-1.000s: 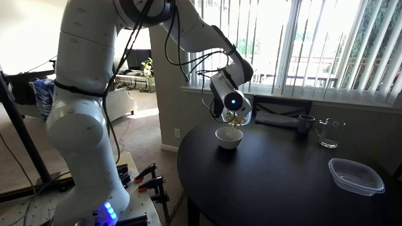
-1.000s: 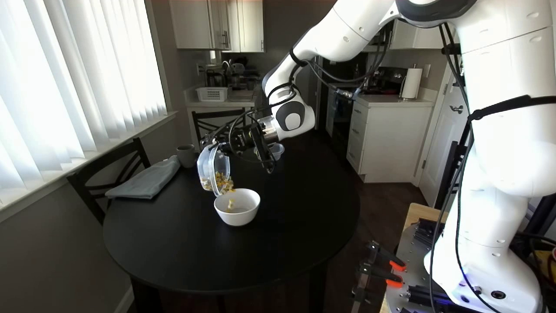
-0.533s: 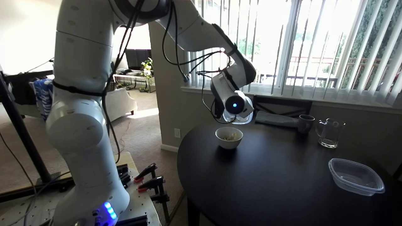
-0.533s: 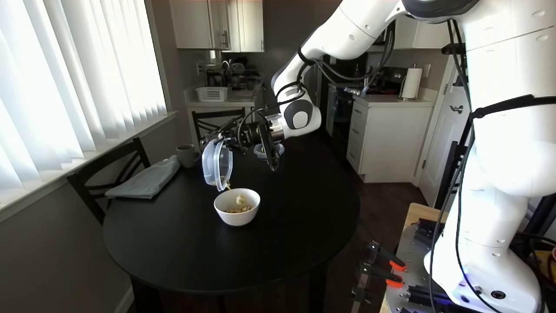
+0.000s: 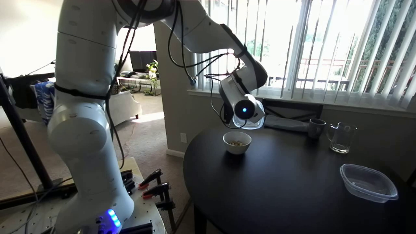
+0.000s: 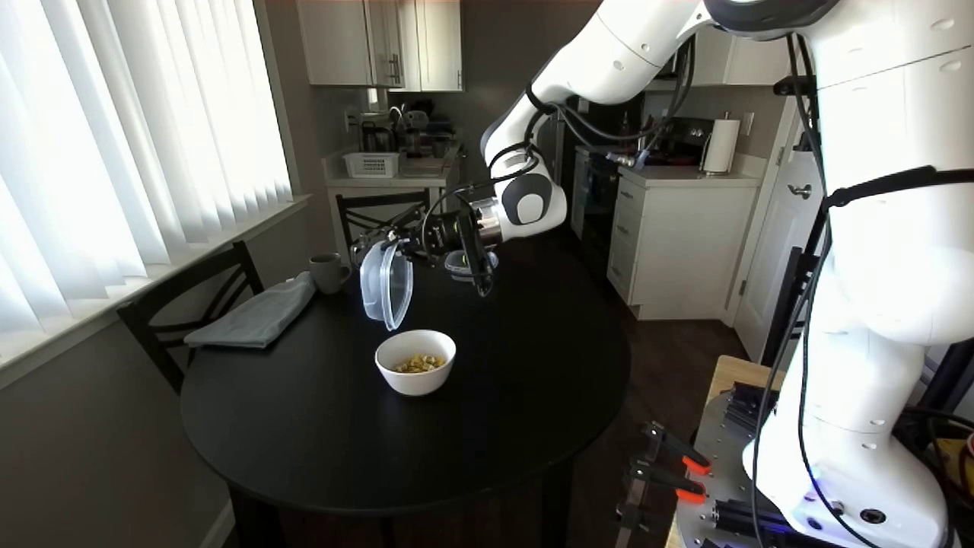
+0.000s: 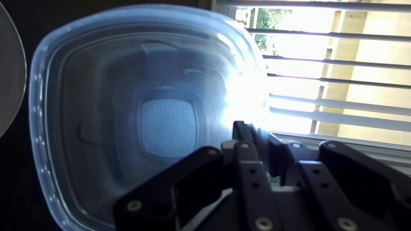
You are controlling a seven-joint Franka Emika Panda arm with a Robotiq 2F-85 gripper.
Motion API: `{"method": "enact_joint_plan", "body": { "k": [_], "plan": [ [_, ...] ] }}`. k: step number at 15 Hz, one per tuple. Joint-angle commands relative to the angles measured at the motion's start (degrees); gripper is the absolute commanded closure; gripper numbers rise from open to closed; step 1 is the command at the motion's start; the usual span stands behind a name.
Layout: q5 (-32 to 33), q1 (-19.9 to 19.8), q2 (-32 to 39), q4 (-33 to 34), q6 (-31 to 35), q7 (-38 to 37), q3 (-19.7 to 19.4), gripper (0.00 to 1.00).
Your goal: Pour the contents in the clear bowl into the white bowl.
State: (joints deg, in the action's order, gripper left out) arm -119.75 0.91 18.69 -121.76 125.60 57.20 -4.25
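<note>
My gripper [image 7: 253, 133] is shut on the wall of the clear bowl [image 7: 168, 128] in the wrist view; glare washes out the grip point. The clear bowl [image 6: 374, 285] is tipped nearly on its side, its opening facing the arm, above and beside the white bowl [image 6: 415, 383]. No bits show inside it. The contents [image 6: 420, 363], yellowish-brown bits, lie in the white bowl, which stands upright on the table; they also show in an exterior view [image 5: 236, 143]. In that view the wrist partly hides the clear bowl [image 5: 250, 125]. The white bowl's edge [image 7: 9, 73] shows at the left of the wrist view.
On the dark round table [image 6: 494, 426] are a larger clear container [image 5: 369, 182], a glass mug [image 5: 343, 139], a grey mug [image 5: 316, 128] and a folded cloth [image 6: 255, 316]. Chairs [image 6: 228, 281] and window blinds [image 6: 152, 137] stand close by the table.
The bits have fallen from the clear bowl into the white bowl. The clear bowl has tipped further and shifted slightly toward the arm. The white bowl has not moved.
</note>
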Motion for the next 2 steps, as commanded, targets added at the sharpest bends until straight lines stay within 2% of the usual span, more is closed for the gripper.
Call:
{"method": "enact_joint_plan", "body": {
  "k": [1, 2],
  "plan": [
    [-1.05, -0.16, -1.59, -1.11, -0.66, 0.91, -0.36, 0.97],
    [-1.01, -0.17, -1.58, -1.04, -0.59, 0.83, -0.44, 0.97]
  ]
}}
